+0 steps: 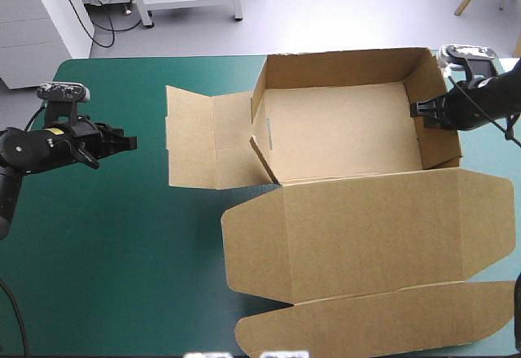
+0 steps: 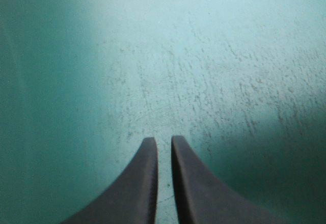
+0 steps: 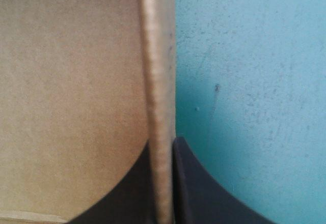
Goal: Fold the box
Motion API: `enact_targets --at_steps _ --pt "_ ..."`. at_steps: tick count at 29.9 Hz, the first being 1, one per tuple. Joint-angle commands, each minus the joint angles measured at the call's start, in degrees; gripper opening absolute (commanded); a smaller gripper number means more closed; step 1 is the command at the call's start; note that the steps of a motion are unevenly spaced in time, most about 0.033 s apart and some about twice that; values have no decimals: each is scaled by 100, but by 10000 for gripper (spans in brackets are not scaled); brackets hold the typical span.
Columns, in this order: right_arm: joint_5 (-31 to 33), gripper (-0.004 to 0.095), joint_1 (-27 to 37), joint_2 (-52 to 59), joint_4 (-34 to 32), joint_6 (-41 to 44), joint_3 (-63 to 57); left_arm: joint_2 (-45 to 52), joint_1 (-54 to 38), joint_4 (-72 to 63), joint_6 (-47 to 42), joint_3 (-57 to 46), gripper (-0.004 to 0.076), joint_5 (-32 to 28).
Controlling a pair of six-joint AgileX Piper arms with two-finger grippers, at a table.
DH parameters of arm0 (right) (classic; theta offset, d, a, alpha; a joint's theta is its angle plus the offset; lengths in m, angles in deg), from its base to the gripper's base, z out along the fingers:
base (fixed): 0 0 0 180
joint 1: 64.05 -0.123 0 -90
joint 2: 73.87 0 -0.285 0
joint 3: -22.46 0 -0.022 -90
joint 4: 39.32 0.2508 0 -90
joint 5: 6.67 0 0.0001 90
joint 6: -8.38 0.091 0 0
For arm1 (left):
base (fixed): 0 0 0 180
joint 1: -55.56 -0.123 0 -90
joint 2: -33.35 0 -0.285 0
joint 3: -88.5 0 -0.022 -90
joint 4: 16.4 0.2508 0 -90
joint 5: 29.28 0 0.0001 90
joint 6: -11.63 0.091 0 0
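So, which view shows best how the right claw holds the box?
The right wrist view: the right claw is shut on the box, the upright wall's edge pinched in it. The high view shows that claw at the right wall, not the pinch. The left wrist view shows only the left claw and teal-green cover.

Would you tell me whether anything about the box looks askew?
The box has its left flap sticking out over the teal-green cover, while its far and right walls stand, and a small flap beside it leans askew.
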Motion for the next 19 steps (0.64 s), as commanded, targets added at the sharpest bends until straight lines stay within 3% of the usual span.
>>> enact_targets --at_steps 1,4,6,10,13,19 --pt "-163 -19 360 607 802 -250 -39 124 -11 -516 298 165 232 -82" --pt "-163 -20 633 844 931 -291 -92 124 -11 -969 379 165 417 7" --pt "-163 -19 714 963 931 -291 -92 124 -11 -1422 379 165 494 15" --pt "-163 -19 728 1210 1081 -412 -208 124 -11 -2353 312 165 500 167" --pt "-163 -19 728 1355 1547 -645 -427 72 -11 -2849 312 165 496 500" --pt "-207 -19 728 1365 2207 -998 -910 26 -11 -2928 360 165 492 1050"
